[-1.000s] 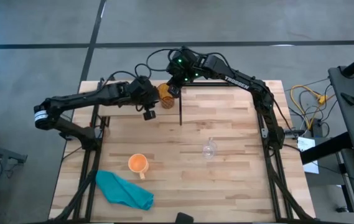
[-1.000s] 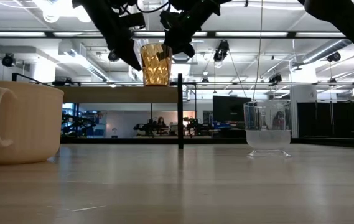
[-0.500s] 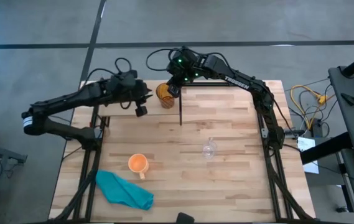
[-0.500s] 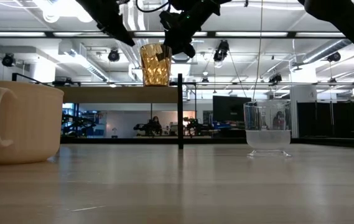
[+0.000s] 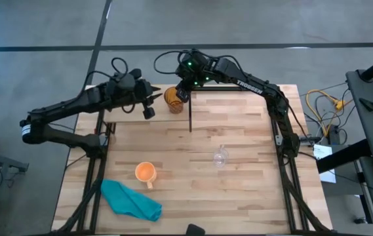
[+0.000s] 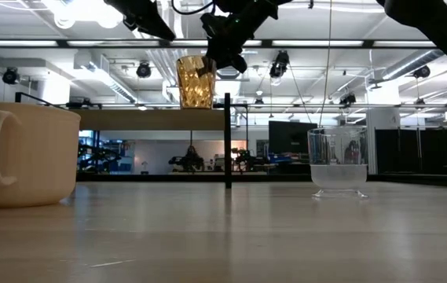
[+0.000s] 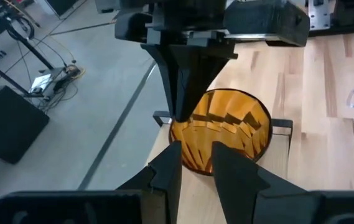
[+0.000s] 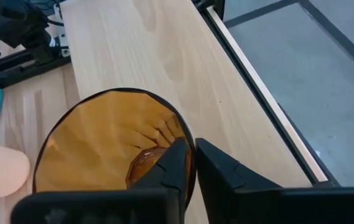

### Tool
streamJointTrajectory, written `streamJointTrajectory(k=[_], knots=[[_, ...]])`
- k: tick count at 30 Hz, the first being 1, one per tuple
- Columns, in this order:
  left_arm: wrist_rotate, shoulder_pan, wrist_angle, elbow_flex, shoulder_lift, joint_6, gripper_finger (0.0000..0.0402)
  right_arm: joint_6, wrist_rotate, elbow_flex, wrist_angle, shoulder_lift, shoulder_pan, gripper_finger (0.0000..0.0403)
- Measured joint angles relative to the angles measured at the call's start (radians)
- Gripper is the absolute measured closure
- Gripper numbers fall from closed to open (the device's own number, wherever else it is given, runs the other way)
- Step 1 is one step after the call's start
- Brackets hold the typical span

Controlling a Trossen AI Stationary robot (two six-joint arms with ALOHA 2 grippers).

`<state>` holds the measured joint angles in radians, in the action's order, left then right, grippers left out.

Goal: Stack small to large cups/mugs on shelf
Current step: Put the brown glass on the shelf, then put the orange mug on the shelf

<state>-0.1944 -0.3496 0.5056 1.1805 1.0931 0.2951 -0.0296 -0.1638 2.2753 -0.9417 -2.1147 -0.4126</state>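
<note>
The amber tumbler (image 5: 173,99) stands upright on its base on the shelf (image 5: 225,97) at the table's far edge; in the low view the tumbler (image 6: 195,82) sits above the board (image 6: 144,119). My right gripper (image 5: 185,92) is shut on the tumbler's rim. My left gripper (image 5: 148,111) hangs open to the tumbler's left, clear of it. The orange mug (image 5: 145,172) and the clear glass cup (image 5: 220,157) stand on the tabletop, nearer the front. My right gripper has the tumbler's rim (image 8: 186,142) on its right side, one finger inside the tumbler and one outside. The fingers slant down from the far right. The tumbler stays upright with its base on the shelf.
A teal cloth (image 5: 130,200) lies crumpled at the near left. A thin black post (image 5: 191,118) stands just right of the tumbler. The black frame rods (image 5: 101,151) run along the table's left and right sides.
My left gripper has drawn back from the tumbler, rising and moving toward the table's left edge. The tumbler has stayed on the shelf with my right gripper still at its rim.
</note>
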Motion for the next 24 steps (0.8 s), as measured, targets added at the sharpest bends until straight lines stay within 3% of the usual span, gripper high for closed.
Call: streamJointTrajectory(k=[11,19,24], knots=[[0.003,0.0,0.002,-0.001,0.0,0.0,0.0327,0.001,0.01,0.015,0.003,0.0,0.0,0.0302],[0.004,0.005,0.012,-0.003,-0.011,-0.001,0.0327,-0.071,0.003,0.081,-0.025,0.009,0.006,0.0296],[0.008,0.017,0.08,-0.003,-0.056,-0.016,0.0327,-0.083,-0.092,0.081,-0.175,0.072,0.017,0.0301]])
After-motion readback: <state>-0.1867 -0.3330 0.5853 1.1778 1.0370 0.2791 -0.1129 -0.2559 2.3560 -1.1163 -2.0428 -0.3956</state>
